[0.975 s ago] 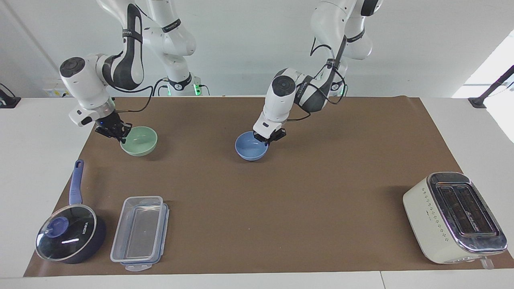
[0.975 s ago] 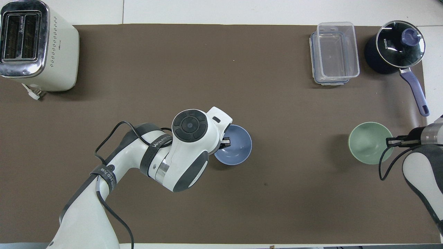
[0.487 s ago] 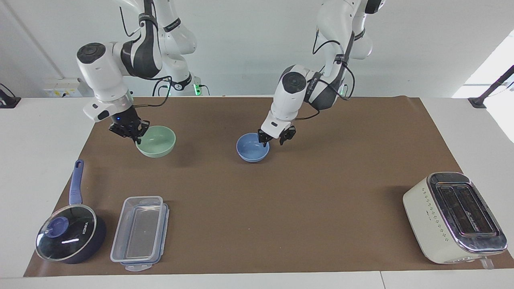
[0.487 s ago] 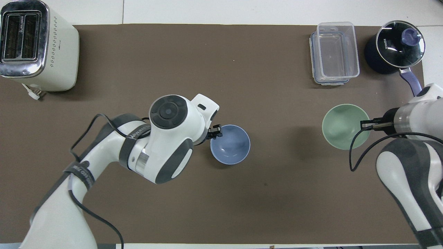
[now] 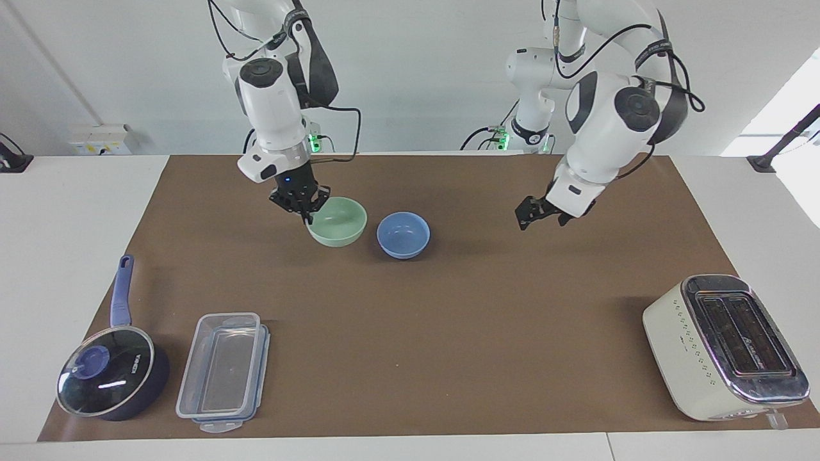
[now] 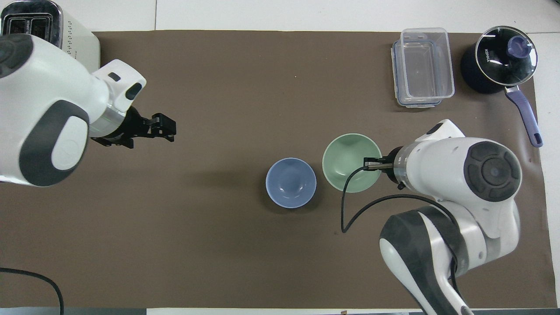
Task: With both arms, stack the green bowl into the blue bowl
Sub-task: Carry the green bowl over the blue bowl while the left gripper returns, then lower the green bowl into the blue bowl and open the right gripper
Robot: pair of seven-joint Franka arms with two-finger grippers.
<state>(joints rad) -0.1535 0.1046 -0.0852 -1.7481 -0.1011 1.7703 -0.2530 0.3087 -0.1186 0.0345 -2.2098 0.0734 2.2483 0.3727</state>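
The blue bowl [image 5: 403, 235] sits on the brown mat near the middle of the table; it also shows in the overhead view [image 6: 291, 182]. The green bowl [image 5: 337, 221] hangs just above the mat, close beside the blue bowl toward the right arm's end, and shows in the overhead view [image 6: 352, 162]. My right gripper [image 5: 307, 208] is shut on the green bowl's rim, on the side away from the blue bowl [image 6: 372, 164]. My left gripper [image 5: 543, 214] is open and empty, up over bare mat toward the left arm's end [image 6: 165, 129].
A cream toaster [image 5: 724, 346] stands at the left arm's end, farther from the robots. A clear lidded container [image 5: 224, 371] and a dark blue glass-lidded saucepan [image 5: 112, 378] stand at the right arm's end, farther from the robots.
My right gripper has carried the green bowl along the table to just beside the blue bowl. My left gripper has let go of the blue bowl's rim, risen and drawn away toward its own end.
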